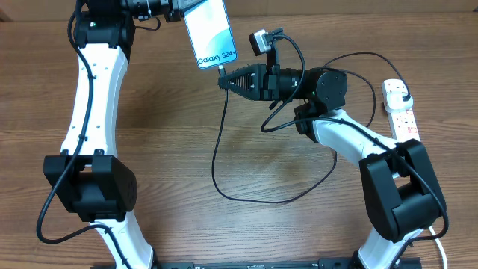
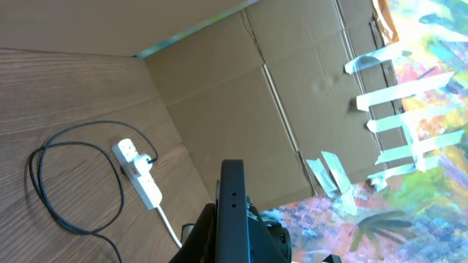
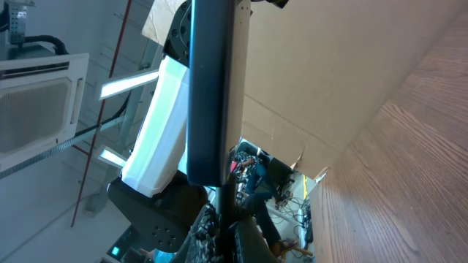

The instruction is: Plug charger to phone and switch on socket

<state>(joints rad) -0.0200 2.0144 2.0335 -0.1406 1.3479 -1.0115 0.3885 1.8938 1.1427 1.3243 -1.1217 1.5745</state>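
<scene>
Gripping the phone (image 1: 209,31) by its far end, your left gripper (image 1: 178,10) is clamped tight, with the screen lit and facing up. Your right gripper (image 1: 224,79) is pinched on the connector tip of the charger (image 1: 216,161), right at the phone's near edge; seated or not, can't tell. The cable loops across the table (image 1: 172,134). The socket (image 1: 401,112) lies far right with the white plug in.

The desk (image 1: 172,134) is a brown wood-grain top with long streaks running across it. Along its far edge stands a cardboard wall (image 2: 241,95), plain tan, creased with fold lines and meeting the desk at a sharp corner. Several white tape strips (image 2: 395,88) are stuck on its upper part, beside a brightly painted sheet (image 2: 431,183) in blue, yellow and pink. Beyond the wall, overhead, hang a white air-conditioning unit (image 3: 36,95) and a lit strip light (image 3: 128,84).
</scene>
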